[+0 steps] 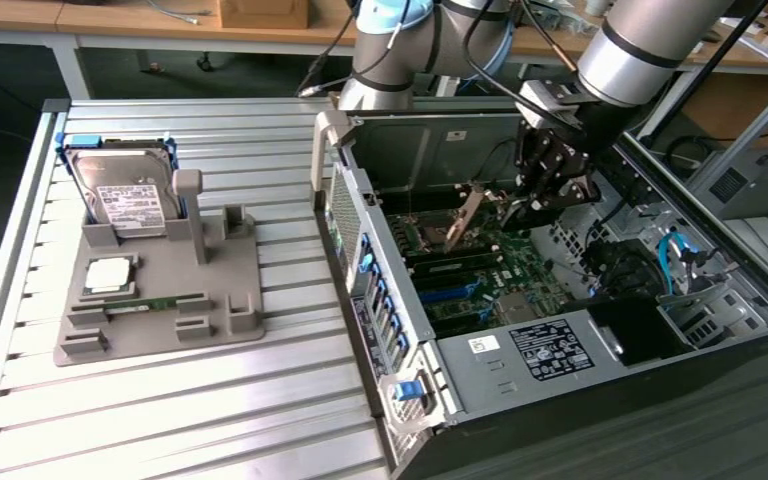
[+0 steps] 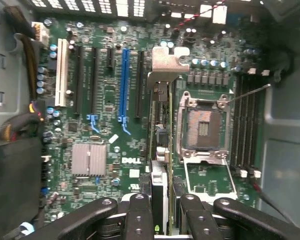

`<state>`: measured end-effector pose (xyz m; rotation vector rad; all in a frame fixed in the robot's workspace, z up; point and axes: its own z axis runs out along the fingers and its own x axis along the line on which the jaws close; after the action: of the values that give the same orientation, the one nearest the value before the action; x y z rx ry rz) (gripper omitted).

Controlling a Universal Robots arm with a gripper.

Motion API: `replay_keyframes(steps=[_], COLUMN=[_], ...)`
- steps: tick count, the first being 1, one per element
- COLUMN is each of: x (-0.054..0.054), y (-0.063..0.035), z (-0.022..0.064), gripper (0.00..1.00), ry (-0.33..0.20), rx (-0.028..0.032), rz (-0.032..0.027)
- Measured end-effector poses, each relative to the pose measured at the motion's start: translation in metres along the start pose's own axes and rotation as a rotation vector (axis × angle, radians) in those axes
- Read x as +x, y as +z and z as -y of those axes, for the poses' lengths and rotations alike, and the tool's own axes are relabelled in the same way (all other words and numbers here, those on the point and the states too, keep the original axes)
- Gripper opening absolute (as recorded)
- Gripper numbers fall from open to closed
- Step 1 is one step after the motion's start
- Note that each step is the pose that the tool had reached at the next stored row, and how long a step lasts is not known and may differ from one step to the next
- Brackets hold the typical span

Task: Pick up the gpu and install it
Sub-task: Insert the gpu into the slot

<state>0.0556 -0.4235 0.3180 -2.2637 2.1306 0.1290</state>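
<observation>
Currently, the claw [image 2: 161, 212] is gripping the gpu [image 2: 159, 115] edge-on between narrowed jaws inside the open computer case [image 1: 484, 375], the card's long axis running parallel to the blue expansion slot [image 2: 124, 85] and hanging offset from it toward the CPU socket [image 2: 202, 122].

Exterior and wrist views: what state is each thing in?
gripper: shut on gpu.
gpu: held edge-on over the motherboard.
computer case: on its side, open.
CPU socket: open, empty.
blue slot: empty.
hard drive: standing in grey holder.
memory stick: lying in the holder.
</observation>
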Motion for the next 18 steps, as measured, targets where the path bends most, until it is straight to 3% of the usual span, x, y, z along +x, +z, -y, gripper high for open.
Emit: replay_keyframes(steps=[12, 18], x=[0.0036, 0.0037], y=[0.0007, 0.002], z=[-0.0026, -0.0032], gripper=[0.27, 0.27], ry=[0.004, 0.041], rx=[0.0002, 0.0033], rz=[0.0003, 0.0015])
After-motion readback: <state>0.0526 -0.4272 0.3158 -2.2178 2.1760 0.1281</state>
